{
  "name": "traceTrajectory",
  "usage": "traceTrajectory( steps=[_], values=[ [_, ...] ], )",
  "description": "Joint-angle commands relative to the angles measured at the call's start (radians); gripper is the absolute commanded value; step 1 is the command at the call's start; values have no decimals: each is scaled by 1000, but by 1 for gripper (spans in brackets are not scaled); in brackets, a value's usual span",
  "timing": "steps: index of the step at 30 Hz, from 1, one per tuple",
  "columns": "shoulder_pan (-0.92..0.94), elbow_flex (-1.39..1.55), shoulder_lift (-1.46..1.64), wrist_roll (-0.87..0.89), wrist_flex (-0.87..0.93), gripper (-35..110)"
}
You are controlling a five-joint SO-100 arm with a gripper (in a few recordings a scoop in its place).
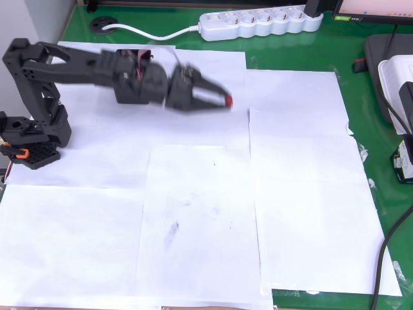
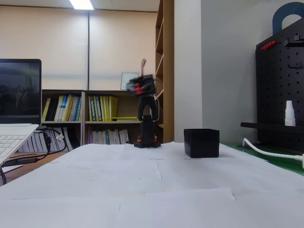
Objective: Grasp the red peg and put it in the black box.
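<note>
Above white paper, hand [image 1: 226, 101] pinches red peg [image 1: 229, 101]; fixed view shows black box [image 2: 202, 142] standing on table.

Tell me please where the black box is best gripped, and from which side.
Grip the black box by one upright wall near its rim, coming from above with one finger on each side of the wall. It stands upright on the paper, and the whole box looks too wide for the jaws.

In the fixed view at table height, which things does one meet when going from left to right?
Laptop → robot arm, its gripper raised with the red peg → black box → white cable → black pegboard.
</note>
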Motion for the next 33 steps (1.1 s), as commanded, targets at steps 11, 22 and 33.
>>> traceTrajectory(
  steps=[11,22,33],
  values=[
    [-397,5,-405,-23,393,0],
    [-512,-37,-486,-9,850,0],
    [-548,-118,-333,8,1023,0]
  ],
)
